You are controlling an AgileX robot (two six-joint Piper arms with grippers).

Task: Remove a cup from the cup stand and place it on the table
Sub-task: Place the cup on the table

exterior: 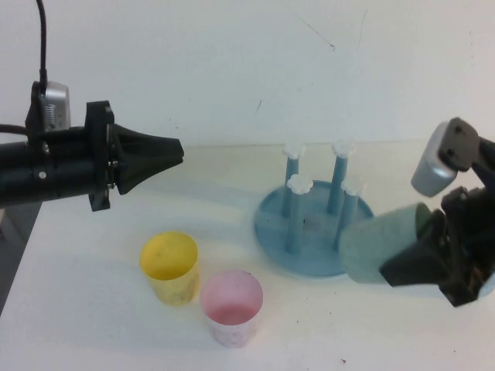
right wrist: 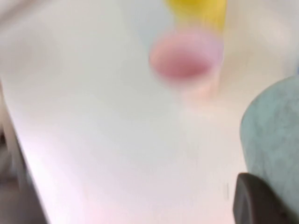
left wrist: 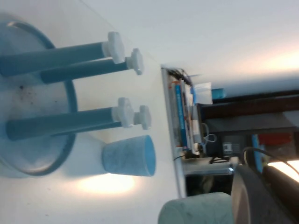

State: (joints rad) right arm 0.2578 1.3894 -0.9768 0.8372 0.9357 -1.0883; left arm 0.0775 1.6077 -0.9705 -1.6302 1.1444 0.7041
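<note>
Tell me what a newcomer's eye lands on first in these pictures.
First, the right gripper at the table's right edge, shut on the mint-green cup, held tilted just off the cup stand, whose four pegs all stand bare. Next, the yellow cup and pink cup standing upright side by side on the table at front left. The left gripper hangs shut above them, empty.

We see the pale mint-green cup (exterior: 371, 251) tipped on its side above the white table (exterior: 93, 309), clamped in the right gripper (exterior: 414, 259) just beside the cup stand (exterior: 309, 259) on its right. The round blue stand sits upright mid-table, its four pegs with white flower caps all bare. The left gripper (exterior: 174, 152) hangs well apart at the left.
</note>
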